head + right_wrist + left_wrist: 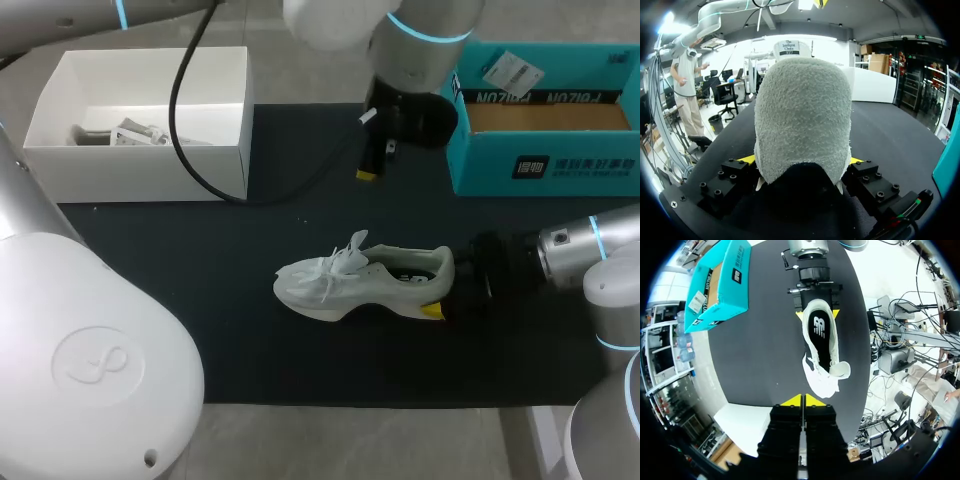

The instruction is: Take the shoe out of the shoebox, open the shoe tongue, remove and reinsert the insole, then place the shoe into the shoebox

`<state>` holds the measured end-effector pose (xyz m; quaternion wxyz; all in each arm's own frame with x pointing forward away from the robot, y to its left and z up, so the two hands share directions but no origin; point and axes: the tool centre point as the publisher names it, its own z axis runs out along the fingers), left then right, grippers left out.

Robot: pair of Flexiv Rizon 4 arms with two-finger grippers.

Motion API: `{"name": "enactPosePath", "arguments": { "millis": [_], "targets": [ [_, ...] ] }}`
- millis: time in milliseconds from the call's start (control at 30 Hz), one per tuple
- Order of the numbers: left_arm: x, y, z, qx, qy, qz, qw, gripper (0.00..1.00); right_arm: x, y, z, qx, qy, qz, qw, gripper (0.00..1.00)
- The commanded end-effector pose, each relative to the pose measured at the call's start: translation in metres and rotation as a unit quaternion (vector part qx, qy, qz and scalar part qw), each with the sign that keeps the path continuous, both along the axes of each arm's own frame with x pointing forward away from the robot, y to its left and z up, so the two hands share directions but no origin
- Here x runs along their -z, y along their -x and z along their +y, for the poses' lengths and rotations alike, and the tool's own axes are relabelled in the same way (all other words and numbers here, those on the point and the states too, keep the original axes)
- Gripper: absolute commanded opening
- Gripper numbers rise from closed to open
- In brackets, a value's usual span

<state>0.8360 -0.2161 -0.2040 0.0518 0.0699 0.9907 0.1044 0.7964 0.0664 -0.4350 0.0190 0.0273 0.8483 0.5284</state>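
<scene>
A white sneaker (350,285) lies on its sole in the middle of the black mat (200,300), toe to the left, laces loose. Its heel (802,110) sits between the fingers of my right gripper (443,288), which clamps it from both sides. In the left wrist view the black insole (819,332) shows inside the shoe (822,377). My left gripper (368,172) hangs above the mat behind the shoe, its yellow tips (802,401) pressed together with nothing in them. The teal shoebox (540,120) stands open at the back right.
A white open box (140,150) with the other shoe inside stands at the back left. A black cable (200,170) from my left arm loops over its right half. Bare mat lies in front of the shoe and to its left.
</scene>
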Motion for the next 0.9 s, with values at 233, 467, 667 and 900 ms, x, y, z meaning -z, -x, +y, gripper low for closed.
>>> {"name": "enactPosePath", "arguments": {
  "millis": [233, 467, 667, 900],
  "targets": [
    [0.035, 0.008, -0.016, 0.036, 0.055, -0.016, 0.998, 0.00, 0.003, 0.000, 0.002, 0.001, 0.001, 0.000, 1.000, 0.00],
    [0.040, 0.012, -0.025, 0.097, 0.060, 0.010, 0.993, 0.00, 0.003, 0.000, 0.002, 0.001, 0.001, 0.000, 1.000, 0.00],
    [0.040, 0.012, -0.025, 0.097, 0.060, 0.010, 0.993, 0.00, 0.003, 0.000, 0.002, 0.001, 0.001, 0.000, 1.000, 0.00],
    [0.047, 0.011, -0.029, 0.104, 0.083, -0.002, 0.991, 0.00, 0.003, 0.000, 0.002, 0.001, 0.001, 0.000, 1.000, 0.00]
  ]
}}
